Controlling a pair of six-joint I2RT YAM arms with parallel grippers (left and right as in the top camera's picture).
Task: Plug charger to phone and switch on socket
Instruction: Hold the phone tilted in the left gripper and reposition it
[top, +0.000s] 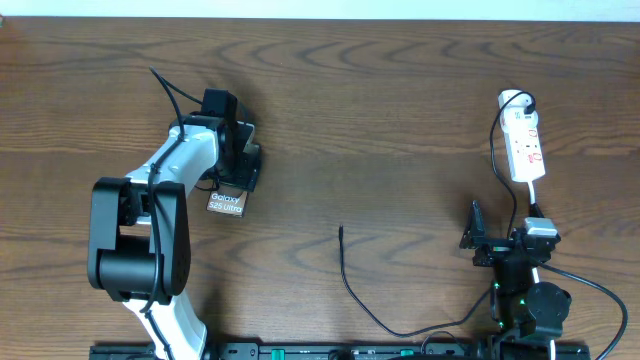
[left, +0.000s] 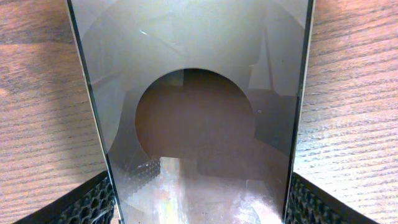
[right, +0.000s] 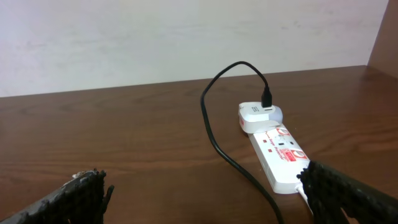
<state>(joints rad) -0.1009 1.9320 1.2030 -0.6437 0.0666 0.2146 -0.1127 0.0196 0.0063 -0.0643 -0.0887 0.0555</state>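
Note:
The brown phone (top: 227, 203), lettered "Galaxy S25 Ultra", lies at mid-left. My left gripper (top: 243, 170) is shut around its middle. In the left wrist view the phone (left: 193, 74) fills the frame, with a finger against each long edge of the left gripper (left: 199, 208). The charger cable's plug tip (top: 341, 230) lies loose at the table's middle. The cable (top: 375, 318) runs to the front edge and on to the white adapter (top: 513, 100), plugged into the socket (top: 526, 148) at the far right. My right gripper (top: 487, 240) is open and empty, in front of the socket (right: 280, 155).
The right wrist view shows the adapter (right: 256, 116) at the socket's far end, the black cable (right: 214, 134) looping left of it, and a pale wall behind the table. The socket's white lead (top: 535, 200) runs toward the right arm.

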